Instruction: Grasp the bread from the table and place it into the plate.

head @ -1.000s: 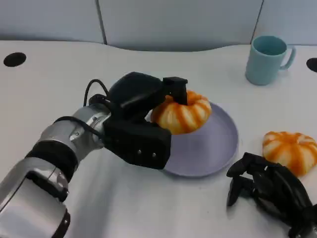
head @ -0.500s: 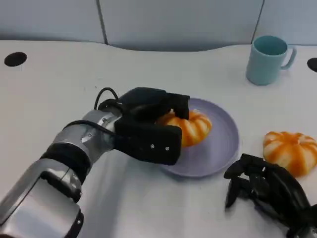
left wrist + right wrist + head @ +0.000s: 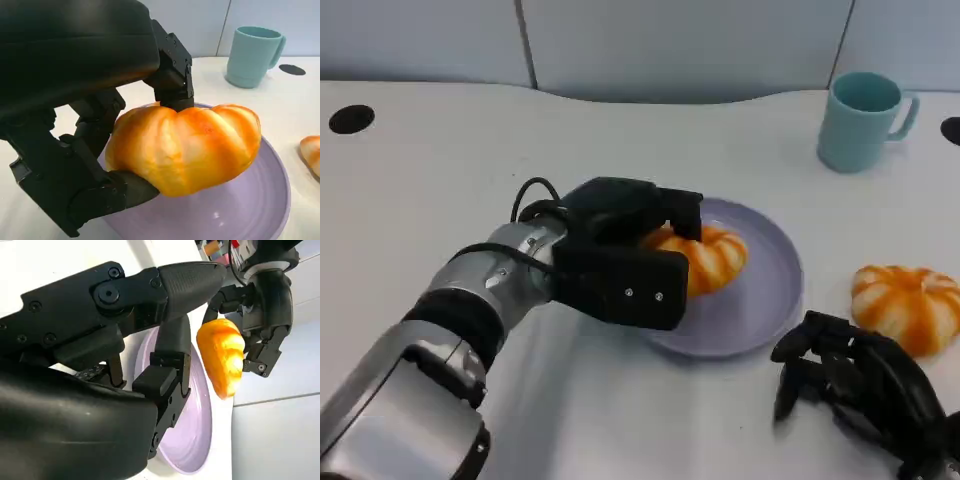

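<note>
Breads: 2 | plate (image 3: 770, 290): 1 | cup (image 3: 860, 120): 1 | left hand (image 3: 620, 260) clasps bread (image 3: 715, 255) | right hand (image 3: 860, 385) curled, empty

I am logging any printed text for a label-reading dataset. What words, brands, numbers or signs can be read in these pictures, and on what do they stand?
None can be read.
The mug, the plate, both breads and the left hand and right hand bear no visible print.
The coloured items in the right wrist view's background are too blurred to read.

Pretty bright, even light all round, shadows soft. Small glare spot on the plate (image 3: 216, 216) in the left wrist view, and the close-up black fingers (image 3: 75, 440) look blurry.
</note>
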Controlling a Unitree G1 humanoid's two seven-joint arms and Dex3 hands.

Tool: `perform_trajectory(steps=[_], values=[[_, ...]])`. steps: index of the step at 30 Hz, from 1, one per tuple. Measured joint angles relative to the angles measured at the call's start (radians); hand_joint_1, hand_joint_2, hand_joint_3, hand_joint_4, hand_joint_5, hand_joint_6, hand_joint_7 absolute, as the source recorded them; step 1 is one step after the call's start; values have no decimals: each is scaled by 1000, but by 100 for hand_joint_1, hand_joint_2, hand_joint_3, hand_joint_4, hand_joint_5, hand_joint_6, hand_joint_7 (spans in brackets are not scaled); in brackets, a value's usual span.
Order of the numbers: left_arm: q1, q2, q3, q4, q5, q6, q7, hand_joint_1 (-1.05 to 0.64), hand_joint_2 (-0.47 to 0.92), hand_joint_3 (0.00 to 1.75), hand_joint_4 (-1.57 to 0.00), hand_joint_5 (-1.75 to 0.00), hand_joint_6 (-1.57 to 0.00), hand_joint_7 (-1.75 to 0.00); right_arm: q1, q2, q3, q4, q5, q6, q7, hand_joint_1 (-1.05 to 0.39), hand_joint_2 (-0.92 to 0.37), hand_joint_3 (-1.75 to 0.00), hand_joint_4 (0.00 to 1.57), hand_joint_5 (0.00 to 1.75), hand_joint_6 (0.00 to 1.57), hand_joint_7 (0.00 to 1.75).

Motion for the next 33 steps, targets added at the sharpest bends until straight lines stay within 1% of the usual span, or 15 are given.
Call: perform_trajectory(steps=[14,20,21,22,23,24,25,26,27,28,29,31,33], values=[[0,0,-4,0,0,11,-18,-27,51,134,-93,-175,-81,-175,7,0,4,-15,-2,10,-13,-50,-92,-23,67,157,72,112],[0,0,-9,0,1,12,-14,-26,50,131,-92,-175,-79,-175,8,0,4,-16,0,10,-12,-50,-92,-24,67,157,72,113],[0,0,-9,0,1,12,-14,-27,57,111,-83,-169,-75,-139,8,0,4,-16,0,10,-12,-50,-92,-24,67,158,72,114],[0,0,-10,0,1,12,-14,-28,67,89,-76,-166,-77,-108,8,0,4,-16,0,10,-12,-49,-92,-24,67,158,72,114],[0,1,-11,0,1,11,-14,-28,70,81,-74,-165,-78,-96,8,0,4,-16,0,10,-11,-49,-92,-24,67,158,72,114],[0,1,-11,0,1,10,-14,-28,72,77,-73,-164,-79,-91,8,0,4,-16,0,10,-10,-49,-92,-25,67,158,71,114],[0,2,-12,0,1,9,-14,-34,78,50,-60,-125,-63,-64,8,0,4,-16,0,10,-10,-48,-92,-25,66,158,71,114],[0,3,-12,0,1,8,-14,-37,84,32,-57,-107,-61,-49,8,0,3,-16,1,10,-7,-48,-92,-25,66,158,70,114],[0,4,-12,0,1,4,-14,-38,88,22,-56,-98,-61,-40,9,0,3,-16,2,10,-4,-48,-92,-25,66,158,70,114],[0,7,-11,-1,1,-3,-14,-42,90,16,-48,-89,-57,-33,9,0,2,-15,3,9,0,-48,-92,-25,66,158,70,115],[1,9,-11,-1,1,-8,-14,-51,91,15,-34,-80,-49,-27,10,0,1,-15,4,9,2,-49,-92,-25,66,158,70,115],[1,12,-15,-3,5,-4,-14,-60,92,14,-19,-69,-40,-21,10,0,1,-15,4,9,3,-50,-92,-24,66,158,70,115],[1,16,-26,-8,19,11,-15,-65,92,14,-11,-64,-35,-18,10,0,1,-15,4,10,3,-50,-92,-24,66,158,70,114]])
